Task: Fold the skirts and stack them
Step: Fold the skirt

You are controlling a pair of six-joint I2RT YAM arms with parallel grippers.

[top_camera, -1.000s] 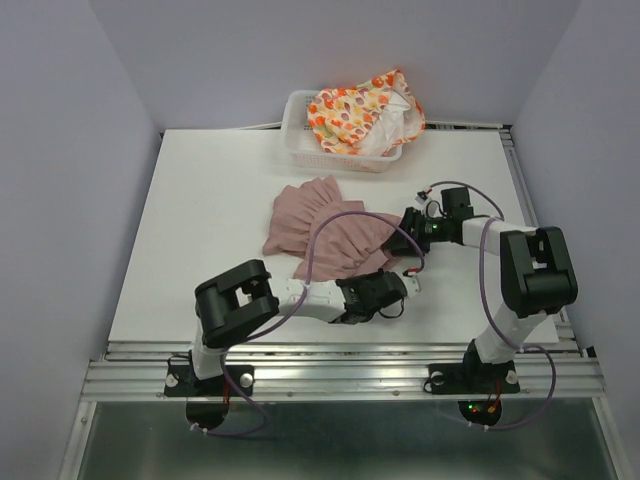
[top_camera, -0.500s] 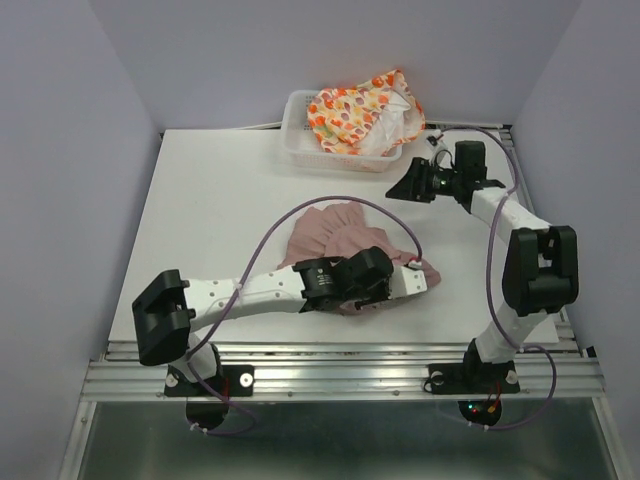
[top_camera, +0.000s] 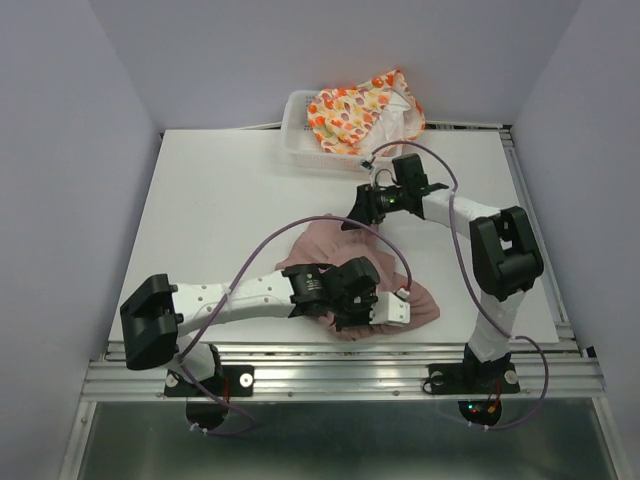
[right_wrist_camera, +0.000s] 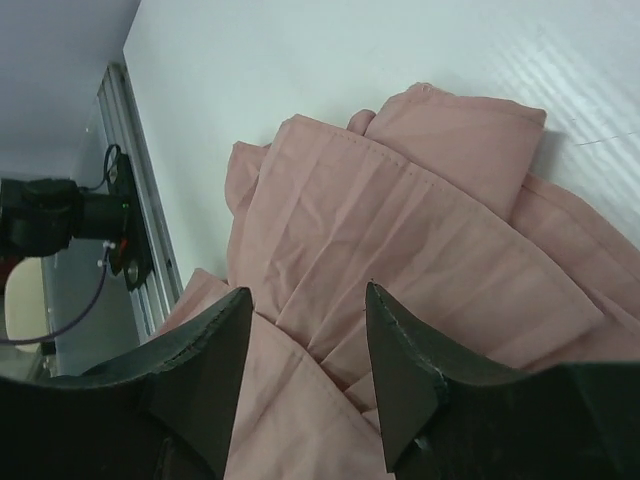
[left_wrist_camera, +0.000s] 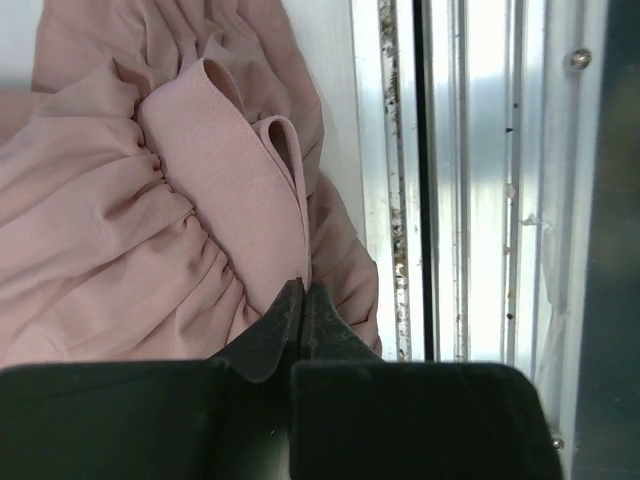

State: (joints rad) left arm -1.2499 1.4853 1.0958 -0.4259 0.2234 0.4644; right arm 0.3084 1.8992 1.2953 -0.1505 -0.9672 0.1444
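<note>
The dusty pink skirt [top_camera: 322, 240] lies bunched at the near middle of the white table [top_camera: 220, 210]. My left gripper [top_camera: 408, 306] is at the middle of its near edge, shut on a folded band of the pink skirt [left_wrist_camera: 230, 170], pinched at the jaw tips [left_wrist_camera: 303, 286]. My right gripper [top_camera: 358, 212] hovers open over the skirt's far edge, and pink fabric [right_wrist_camera: 400, 230] shows between its spread fingers [right_wrist_camera: 305, 300] without being gripped. The cream printed skirt [top_camera: 360, 108] sits heaped in the white mesh basket [top_camera: 298, 140] at the back.
The table's near edge and metal rail [left_wrist_camera: 440, 200] run just right of the left gripper's tips. The left arm's purple cable [top_camera: 265, 245] arcs over the skirt. Grey walls enclose the table on three sides.
My left gripper has dragged the pink skirt toward the near right, still pinching it. My right gripper has swung from the back right down to the skirt's far edge, open.
</note>
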